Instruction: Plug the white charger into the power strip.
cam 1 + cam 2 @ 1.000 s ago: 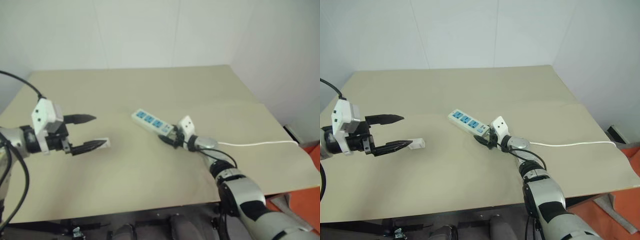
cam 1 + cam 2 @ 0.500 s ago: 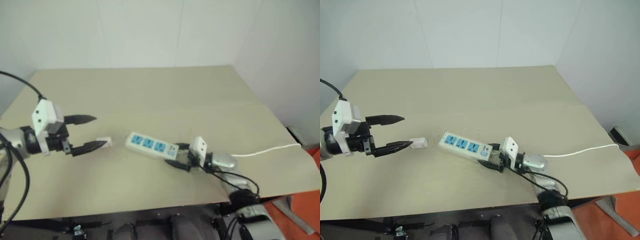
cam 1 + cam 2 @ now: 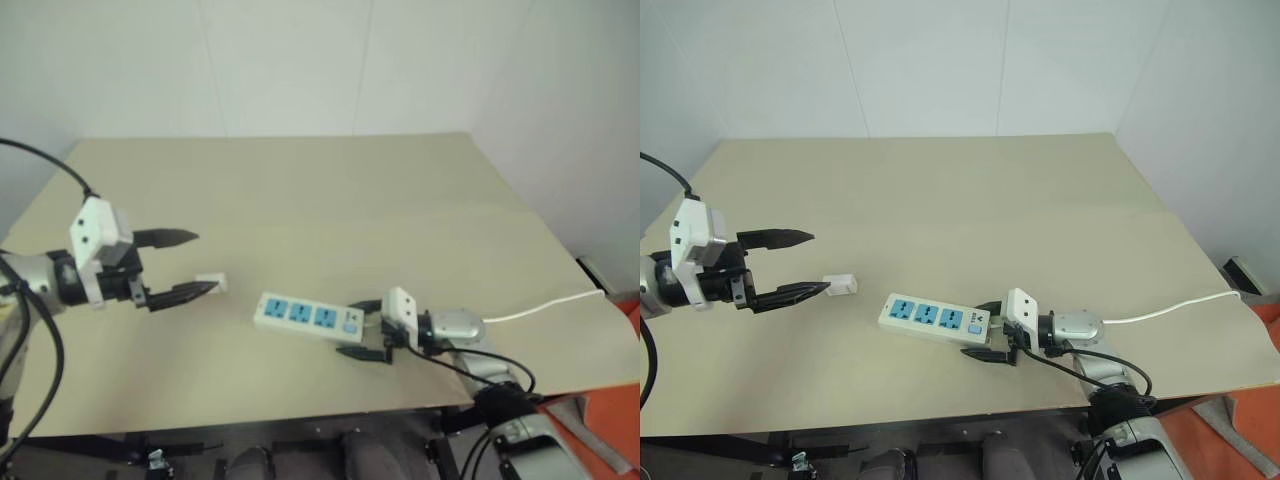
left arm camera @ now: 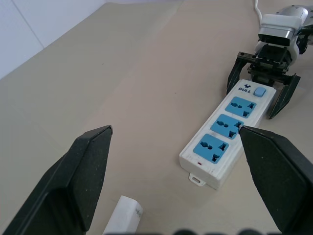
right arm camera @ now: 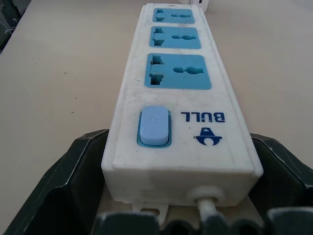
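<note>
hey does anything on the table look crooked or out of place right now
Nothing looks damaged or spilled. The power strip lies flat but at a slant across the table, its switch end between the fingers of the right gripper. The white charger lies loose, unplugged, by the open left gripper.

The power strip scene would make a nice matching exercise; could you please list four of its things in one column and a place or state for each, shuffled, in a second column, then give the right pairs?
Things:
1. white charger
2. power strip
3. left gripper
4. cord

Places or states:
A. jaws wide open above the table, holding nothing
B. trails off the table's right edge
C. lies flat, its switch end between the right gripper fingers
D. lies on the table by the left gripper's lower fingertip

Pairs: 1-D, 2-C, 3-A, 4-B
</note>
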